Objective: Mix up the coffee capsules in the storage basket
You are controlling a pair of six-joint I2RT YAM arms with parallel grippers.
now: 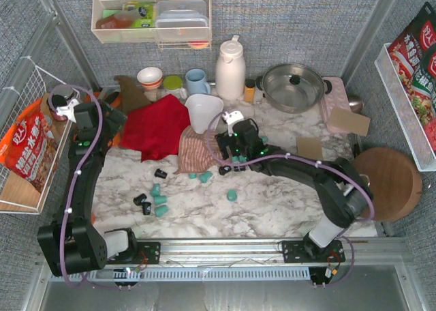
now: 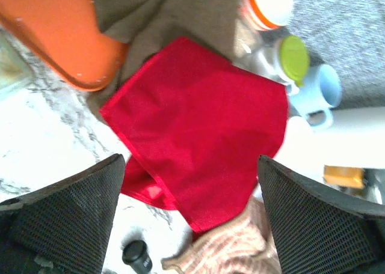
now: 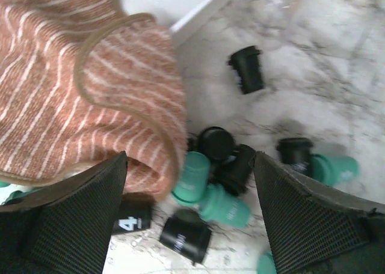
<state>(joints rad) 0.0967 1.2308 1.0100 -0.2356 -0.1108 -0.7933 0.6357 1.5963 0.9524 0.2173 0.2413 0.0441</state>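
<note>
Matt plastic coffee capsules, smooth marbled table

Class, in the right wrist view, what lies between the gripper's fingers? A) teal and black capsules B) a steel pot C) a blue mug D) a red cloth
A: the coffee capsules lie clustered on the marble table between the fingers of the open right gripper.

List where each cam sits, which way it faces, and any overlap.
Top external: fixed above and behind the arms, looking down at the marble table; both arms show.
Left wrist: on the left arm, facing down at the red cloth; open jaws at bottom corners.
Right wrist: on the right arm, facing down at coffee capsules; open jaws likewise.
Shared: the striped cloth shows in all three.
</note>
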